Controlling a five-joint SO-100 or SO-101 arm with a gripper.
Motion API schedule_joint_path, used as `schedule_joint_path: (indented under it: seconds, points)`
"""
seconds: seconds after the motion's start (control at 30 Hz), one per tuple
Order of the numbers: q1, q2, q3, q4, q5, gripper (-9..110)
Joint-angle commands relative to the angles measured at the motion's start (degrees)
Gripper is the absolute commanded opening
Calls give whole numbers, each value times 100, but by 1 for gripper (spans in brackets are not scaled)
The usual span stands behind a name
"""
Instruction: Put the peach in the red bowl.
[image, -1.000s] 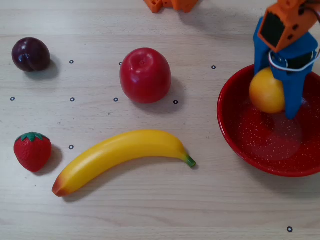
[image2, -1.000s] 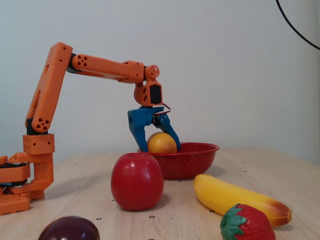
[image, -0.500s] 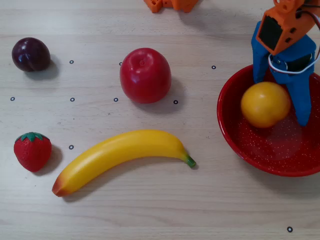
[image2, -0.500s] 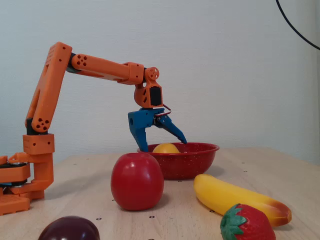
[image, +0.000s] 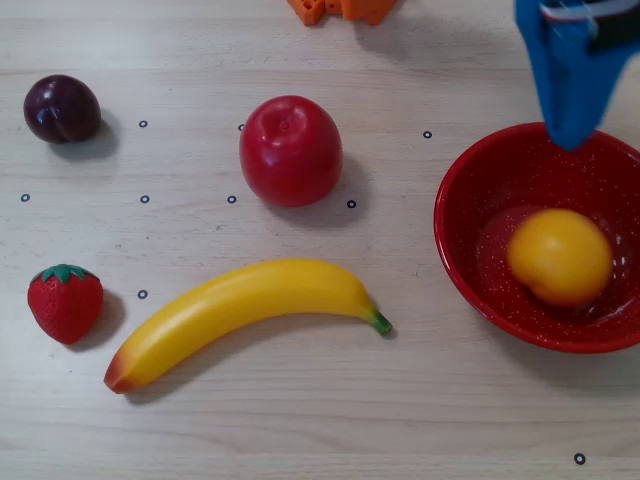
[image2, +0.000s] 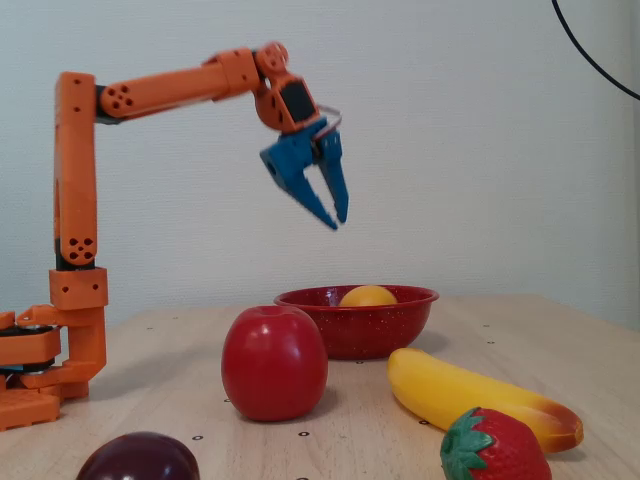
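The yellow-orange peach lies inside the red speckled bowl at the right of the overhead view. In the fixed view only the top of the peach shows above the rim of the bowl. My blue gripper hangs over the bowl's far rim. In the fixed view the gripper is well above the bowl, points down, and is empty, with its fingertips together.
A red apple sits mid-table, with a banana in front of it. A strawberry and a dark plum are at the left. The orange arm base stands at the left of the fixed view.
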Motion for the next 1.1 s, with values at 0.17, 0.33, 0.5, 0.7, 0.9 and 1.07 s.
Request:
schedule_joint_path:
  seconds: [0.17, 0.33, 0.5, 0.7, 0.9, 1.07]
  points:
    - [-756, 2215, 1195, -246, 281, 0]
    - [-1292, 3586, 2751, -853, 202, 0]
    - [-1679, 5062, 4588, -1301, 316, 0]
    - [-1907, 6935, 6847, -1934, 387, 0]
    - [-2136, 8464, 8701, -2443, 308, 0]
    - [-2355, 9255, 9993, -3059, 325, 0]
